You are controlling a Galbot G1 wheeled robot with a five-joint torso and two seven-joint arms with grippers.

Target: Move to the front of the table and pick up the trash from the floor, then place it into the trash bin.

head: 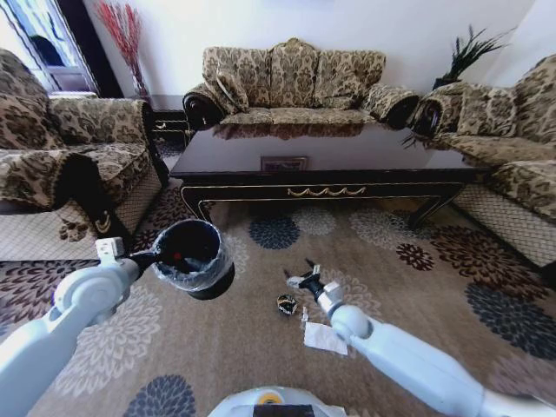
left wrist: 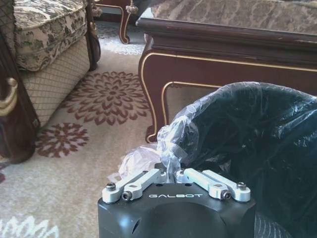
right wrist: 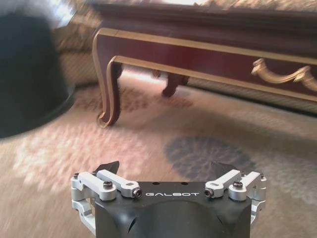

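My left gripper [head: 153,258] is shut on the rim of the trash bin [head: 193,258], a black bin with a clear liner, and holds it tilted above the floor [head: 408,295]. From the left wrist, the closed fingers [left wrist: 148,177] pinch the ruffled liner at the trash bin's [left wrist: 247,144] edge. A small red bit lies inside the bin. My right gripper [head: 301,273] hangs open and empty just above the trash: a dark wrapper ball [head: 287,304], a thin clear piece [head: 305,317] and a white paper [head: 326,337]. The table [head: 321,156] stands beyond.
Patterned sofas flank the table: one at the left [head: 78,165], one behind [head: 295,82], one at the right [head: 512,139]. In the right wrist view my open gripper [right wrist: 163,168] faces the table's curved leg [right wrist: 110,89] and the bin [right wrist: 29,74]. Open carpet lies at the right.
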